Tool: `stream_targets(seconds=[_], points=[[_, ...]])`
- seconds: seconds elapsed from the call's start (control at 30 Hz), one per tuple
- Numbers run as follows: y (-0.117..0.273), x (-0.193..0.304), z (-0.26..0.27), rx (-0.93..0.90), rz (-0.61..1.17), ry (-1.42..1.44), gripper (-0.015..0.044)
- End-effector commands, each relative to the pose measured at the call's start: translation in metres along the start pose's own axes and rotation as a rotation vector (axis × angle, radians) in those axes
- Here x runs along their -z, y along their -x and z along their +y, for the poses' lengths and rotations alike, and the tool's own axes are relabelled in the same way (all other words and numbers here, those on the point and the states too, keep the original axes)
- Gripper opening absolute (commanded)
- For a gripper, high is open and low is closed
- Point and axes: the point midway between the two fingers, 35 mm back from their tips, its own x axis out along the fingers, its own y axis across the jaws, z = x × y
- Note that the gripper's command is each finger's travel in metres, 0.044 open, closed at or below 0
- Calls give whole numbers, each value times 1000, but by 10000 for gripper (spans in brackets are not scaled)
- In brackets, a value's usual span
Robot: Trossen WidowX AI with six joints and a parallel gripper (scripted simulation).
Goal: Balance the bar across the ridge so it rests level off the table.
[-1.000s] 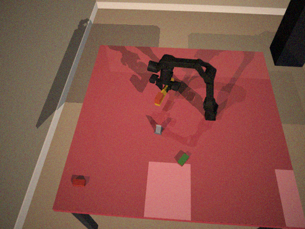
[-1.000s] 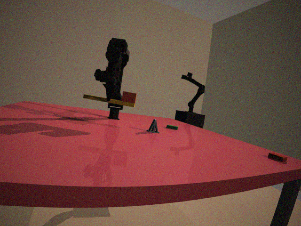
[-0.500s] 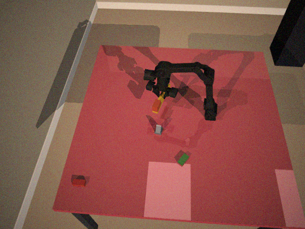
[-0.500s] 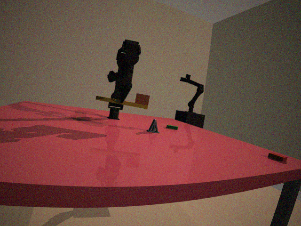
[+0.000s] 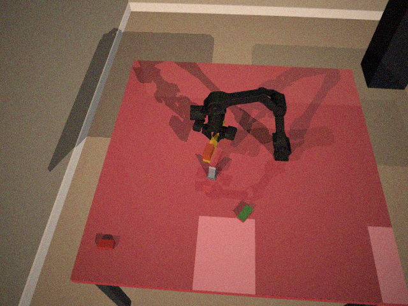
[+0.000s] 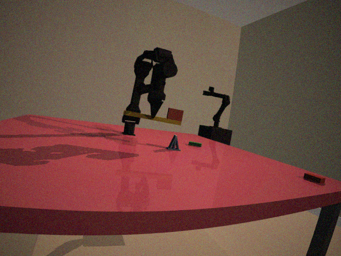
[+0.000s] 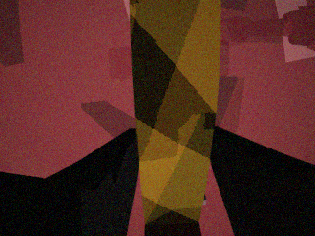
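Note:
My gripper [image 5: 215, 134] [image 6: 153, 114] is shut on a thin yellow bar [image 5: 210, 148] [image 6: 137, 114] [image 7: 176, 86] and holds it well above the red table [image 5: 138, 184] [image 6: 82, 176]. An orange-red block sits on one end of the bar. The bar hangs slightly tilted, its block end a little lower. The ridge [image 5: 211, 172] [image 6: 173, 143], a small grey wedge, stands on the table below and just ahead of the bar's block end. In the wrist view the bar runs up the middle between my fingers; the ridge is hidden there.
A green block [image 5: 245, 212] [image 6: 195, 143] lies on the table beyond the ridge. A dark red block [image 5: 105, 243] [image 6: 314, 178] lies near a table corner. The arm's base [image 5: 282, 150] [image 6: 129, 127] stands on the table. A second dark arm [image 6: 217, 110] stands off the table.

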Motion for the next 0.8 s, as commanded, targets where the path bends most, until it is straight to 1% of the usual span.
stream_targets(seconds=[0.0,0.5,0.77], points=[[1,17,-3,-2,2,11,0],[2,71,-23,-1,6,62,0],[-3,74,-24,-1,7,64,0]])
